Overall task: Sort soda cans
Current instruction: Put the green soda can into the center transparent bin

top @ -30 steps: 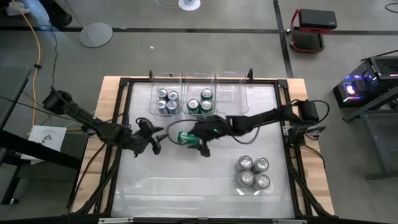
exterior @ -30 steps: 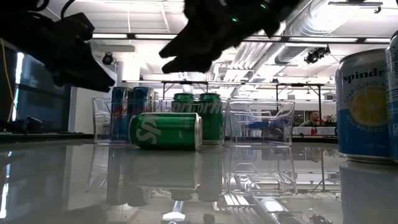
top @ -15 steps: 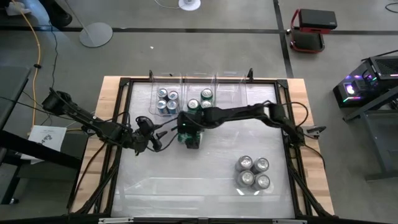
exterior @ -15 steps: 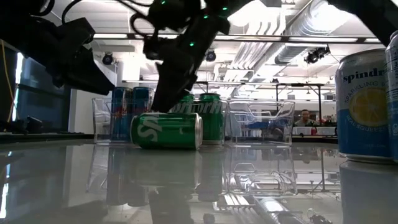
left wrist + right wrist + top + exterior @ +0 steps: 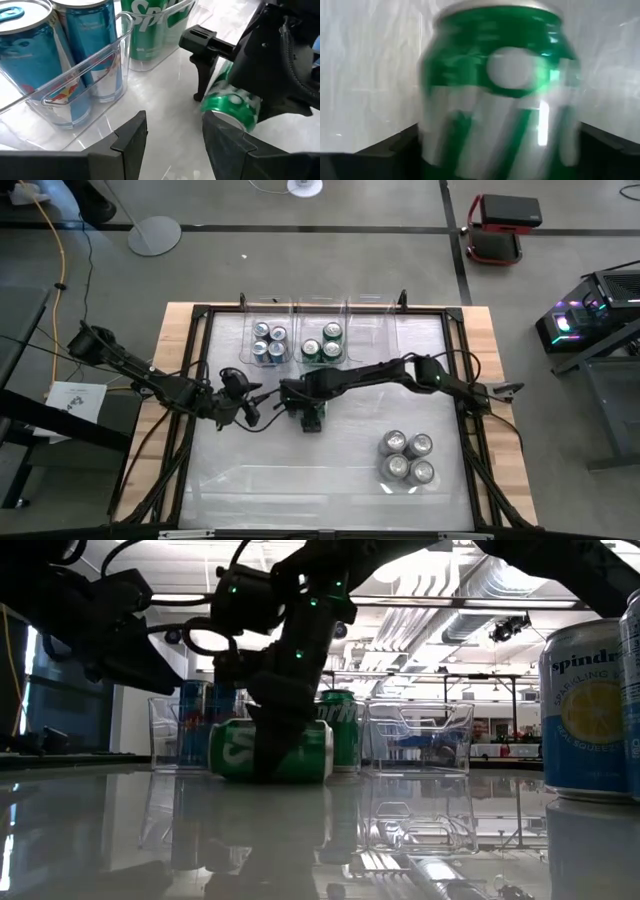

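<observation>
Since lowered, right gripper (image 5: 309, 409) astride fallen green can (image 5: 272, 750)

One green can (image 5: 270, 751) lies on its side in the middle of the table. Four blue cans (image 5: 268, 342) stand together at the back. Three green cans (image 5: 323, 344) stand next to them. Four silver cans (image 5: 407, 457) stand close together at the front right.

A green metal soda can (image 5: 270, 751) lies on its side on the white table (image 5: 330, 470), in front of three clear plastic bins (image 5: 320, 335), with four silver-grey cans (image 5: 406, 457) standing together near the right front corner.
</observation>
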Action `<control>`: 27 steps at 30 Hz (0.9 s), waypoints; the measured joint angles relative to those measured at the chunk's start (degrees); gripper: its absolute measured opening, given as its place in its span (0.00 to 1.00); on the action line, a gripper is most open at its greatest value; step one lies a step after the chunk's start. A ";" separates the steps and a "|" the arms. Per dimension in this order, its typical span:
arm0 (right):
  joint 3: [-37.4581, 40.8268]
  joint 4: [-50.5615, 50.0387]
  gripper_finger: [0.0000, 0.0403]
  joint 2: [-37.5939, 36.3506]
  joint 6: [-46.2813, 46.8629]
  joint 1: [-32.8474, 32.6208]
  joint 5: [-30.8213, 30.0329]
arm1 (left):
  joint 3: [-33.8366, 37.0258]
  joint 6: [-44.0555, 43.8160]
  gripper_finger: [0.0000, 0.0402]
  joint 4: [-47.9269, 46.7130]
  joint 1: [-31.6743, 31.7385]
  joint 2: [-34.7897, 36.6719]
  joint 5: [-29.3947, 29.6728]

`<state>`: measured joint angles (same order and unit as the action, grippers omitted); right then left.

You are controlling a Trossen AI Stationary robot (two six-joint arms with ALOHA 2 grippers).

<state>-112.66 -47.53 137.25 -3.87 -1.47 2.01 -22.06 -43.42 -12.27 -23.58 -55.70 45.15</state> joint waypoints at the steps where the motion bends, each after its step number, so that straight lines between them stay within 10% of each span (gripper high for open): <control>1: 0.38 0.22 0.85 -0.17 0.66 -0.20 -0.06 | 0.00 0.02 0.43 0.00 -0.29 0.00 0.06; 9: 19.22 16.99 0.71 -13.12 5.72 -3.25 -10.23 | -0.02 -1.96 0.43 0.47 -6.07 0.00 6.78; 17: 53.07 71.63 0.72 -27.71 11.40 -4.50 -16.81 | 0.66 2.66 0.43 8.45 -8.78 -0.55 14.38; 21: 60.78 94.84 0.73 -26.33 13.32 -5.04 -19.10 | 4.11 13.05 0.45 24.98 -7.84 -1.20 10.12; 27: 61.64 97.09 0.73 -26.18 8.66 -5.03 -25.53 | 4.96 20.71 0.62 39.35 -2.41 -2.47 2.62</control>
<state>-51.02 49.56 111.07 4.79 -6.50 -23.52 -17.10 -22.71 27.07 -25.98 -58.17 47.77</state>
